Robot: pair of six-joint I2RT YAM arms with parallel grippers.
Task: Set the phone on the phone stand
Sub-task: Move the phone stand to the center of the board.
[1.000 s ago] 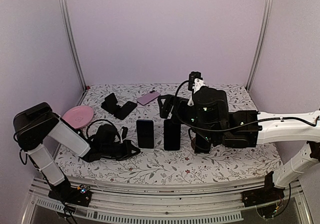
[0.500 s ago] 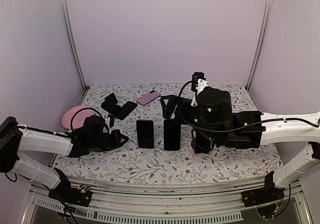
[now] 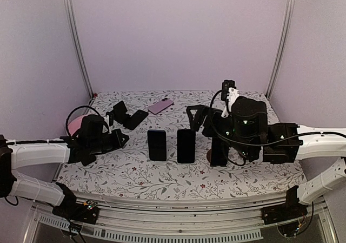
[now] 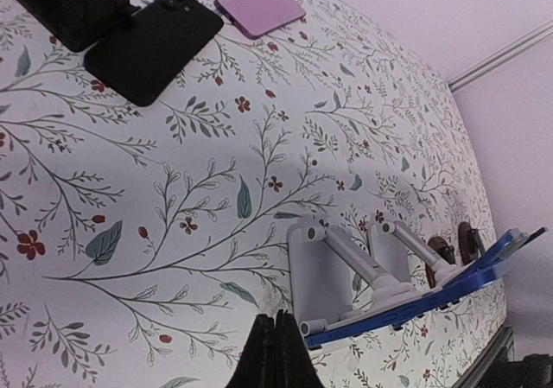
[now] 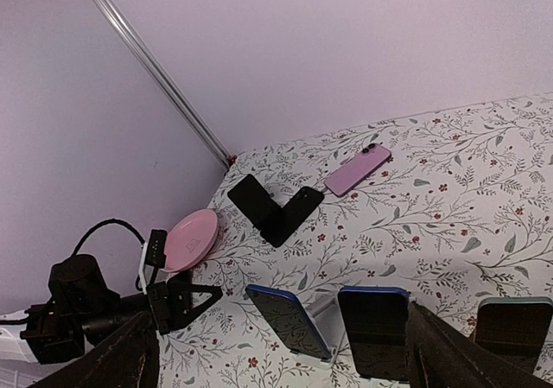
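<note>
A black phone [image 3: 135,118] [image 4: 154,47] lies flat at the back left, touching the base of an empty black phone stand [image 3: 118,112] [image 5: 251,196]. A pink phone [image 3: 160,106] [image 4: 259,9] lies flat behind them. Mid-table, two blue-edged phones [image 3: 157,144] [image 3: 186,145] lean on white stands [image 4: 324,267]; a third phone [image 5: 510,327] stands to their right. My left gripper [image 3: 123,137] [image 4: 276,353] is shut and empty, low over the cloth, left of the propped phones and in front of the black stand. My right gripper [image 3: 199,118] [image 5: 281,362] hangs open and empty above the propped phones.
A pink plate [image 3: 75,125] [image 5: 192,237] sits at the left edge beside my left arm. A floral cloth [image 3: 178,178] covers the table. Walls and metal corner posts [image 3: 75,43] enclose the back and sides. A small brown object [image 4: 442,251] lies by the stands.
My left arm has unfolded and carried its shut gripper from the front left back toward the black stand. My right arm has drawn off to the right, still open.
</note>
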